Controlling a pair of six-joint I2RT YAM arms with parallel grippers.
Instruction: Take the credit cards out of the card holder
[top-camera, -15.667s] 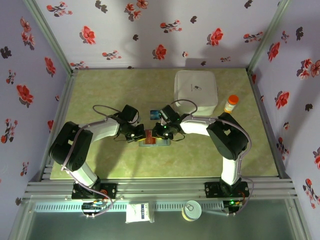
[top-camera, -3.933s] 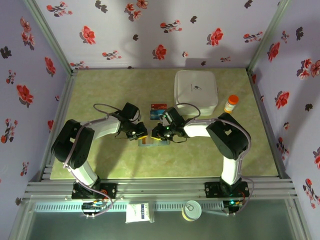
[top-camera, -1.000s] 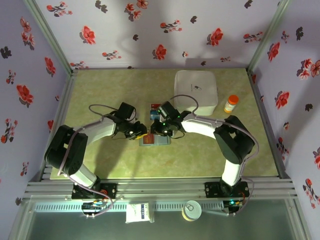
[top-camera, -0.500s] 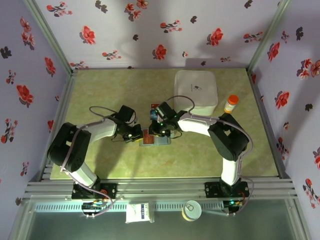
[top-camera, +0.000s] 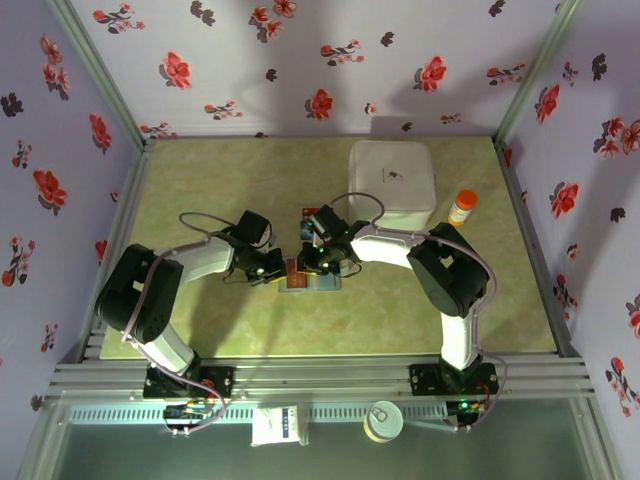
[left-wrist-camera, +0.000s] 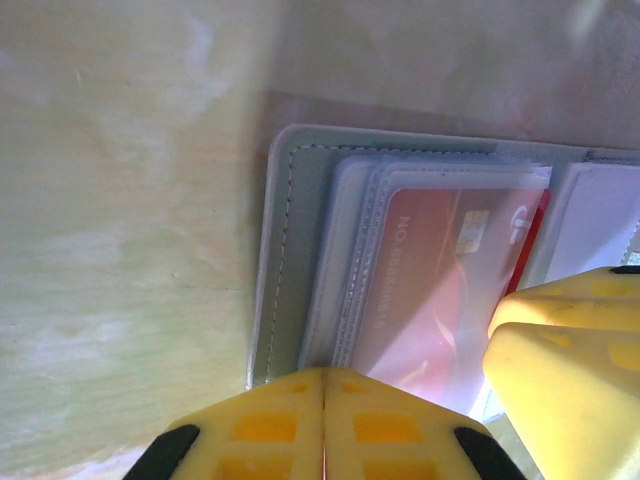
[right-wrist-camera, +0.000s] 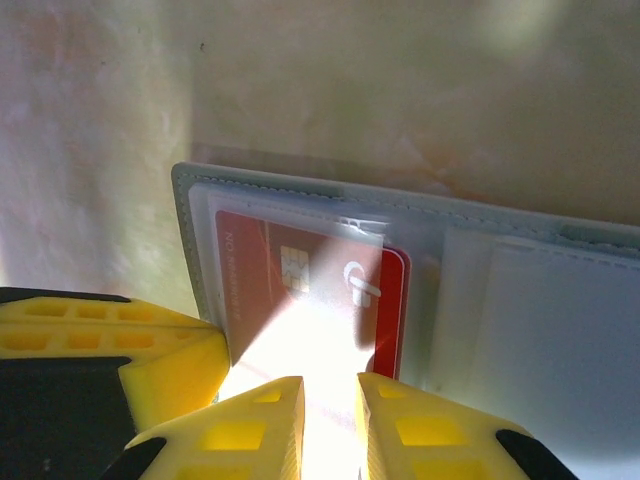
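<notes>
The grey-blue card holder (top-camera: 326, 284) lies open on the table between both arms. A red credit card (right-wrist-camera: 394, 300) sits in its left panel under a clear sleeve and pokes out toward the middle fold. My left gripper (left-wrist-camera: 322, 376) is shut, its tips resting at the holder's (left-wrist-camera: 285, 250) near left edge beside the red card (left-wrist-camera: 430, 270). My right gripper (right-wrist-camera: 330, 386) hangs over that card's lower part with a narrow gap between its jaws and nothing gripped. A loose red card (top-camera: 312, 212) and a blue one (top-camera: 306, 229) lie on the table behind the right gripper (top-camera: 316, 264).
A big white square box (top-camera: 392, 180) stands at the back right with an orange-capped bottle (top-camera: 462, 207) beside it. The two grippers' yellow fingers nearly touch over the holder. Floral walls close in the table on three sides.
My left gripper's jaws have closed at the holder's left edge. The right gripper has shifted slightly left over the red card.
</notes>
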